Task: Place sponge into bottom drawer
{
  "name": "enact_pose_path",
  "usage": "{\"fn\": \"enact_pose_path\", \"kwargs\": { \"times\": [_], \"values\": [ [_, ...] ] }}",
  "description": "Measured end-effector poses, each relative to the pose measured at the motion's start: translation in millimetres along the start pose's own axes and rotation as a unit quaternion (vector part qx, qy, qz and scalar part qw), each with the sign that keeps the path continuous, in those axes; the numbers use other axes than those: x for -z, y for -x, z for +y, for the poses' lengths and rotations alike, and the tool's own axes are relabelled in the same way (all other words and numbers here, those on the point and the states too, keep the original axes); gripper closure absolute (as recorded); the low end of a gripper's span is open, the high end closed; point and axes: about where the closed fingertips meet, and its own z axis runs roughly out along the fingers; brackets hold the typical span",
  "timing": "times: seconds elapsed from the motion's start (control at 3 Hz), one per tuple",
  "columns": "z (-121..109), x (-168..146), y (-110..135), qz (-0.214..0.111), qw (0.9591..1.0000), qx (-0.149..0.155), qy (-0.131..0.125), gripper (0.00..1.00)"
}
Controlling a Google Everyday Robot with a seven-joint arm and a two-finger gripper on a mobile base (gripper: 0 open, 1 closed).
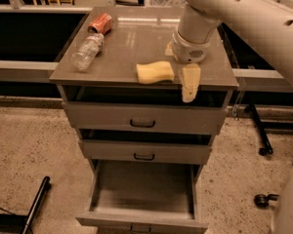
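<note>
The pale yellow sponge [155, 72] lies on the grey cabinet top [122, 52] near its front edge. My gripper [189, 84] hangs from the white arm just to the right of the sponge, its tip past the cabinet's front edge and close to the sponge, not holding it. The bottom drawer [142, 189] is pulled open and its grey interior shows nothing inside. The white bowl is hidden behind my arm.
A clear plastic bottle [87, 51] lies on its side at the left of the top, with a red can [101, 23] behind it. The top drawer [142, 117] and middle drawer [144, 150] stand slightly ajar. A black pole [36, 201] lies on the floor at left; chair casters [261, 199] at right.
</note>
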Motion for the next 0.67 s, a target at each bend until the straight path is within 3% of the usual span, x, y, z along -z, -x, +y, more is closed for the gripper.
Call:
{"fn": "enact_pose_path", "kwargs": {
  "times": [0.67],
  "values": [
    [-36.2, -31.0, 26.5, -0.04, 0.9976, 0.051, 0.021, 0.0]
  ]
}}
